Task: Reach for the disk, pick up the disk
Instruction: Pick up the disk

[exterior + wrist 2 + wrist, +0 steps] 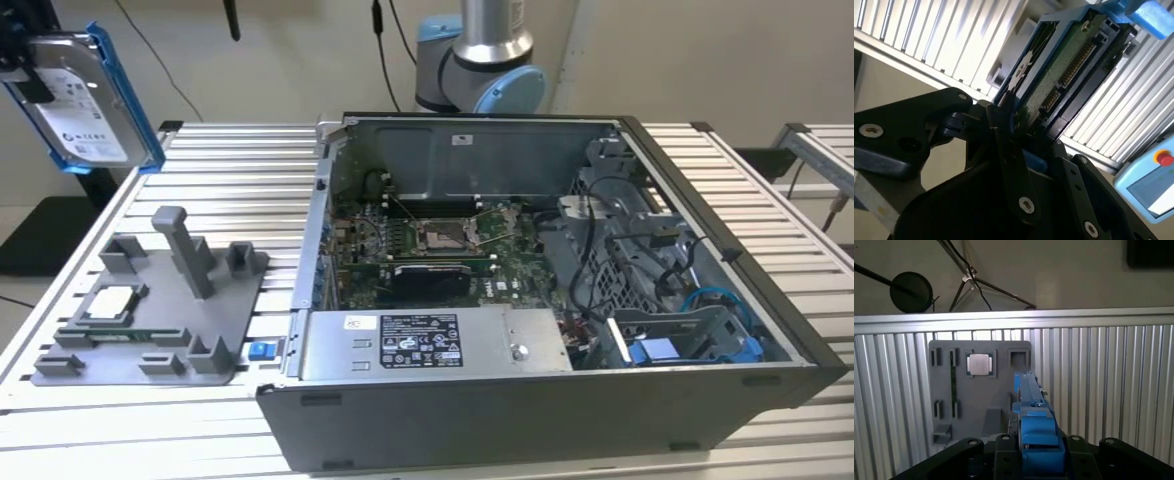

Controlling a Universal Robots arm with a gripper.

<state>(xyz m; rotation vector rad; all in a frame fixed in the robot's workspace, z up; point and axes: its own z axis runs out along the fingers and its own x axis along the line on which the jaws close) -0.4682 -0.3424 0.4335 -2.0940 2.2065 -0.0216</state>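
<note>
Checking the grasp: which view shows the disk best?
The exterior view: the disk is held aloft, label face and blue frame visible. The second wrist view shows its connector end between the jaws; the first wrist view, its blue edge.

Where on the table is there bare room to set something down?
Bare table slats between the grey fixture plate and the far edge, and at the exterior view's right of the computer case. Crowded: inside the case.
</note>
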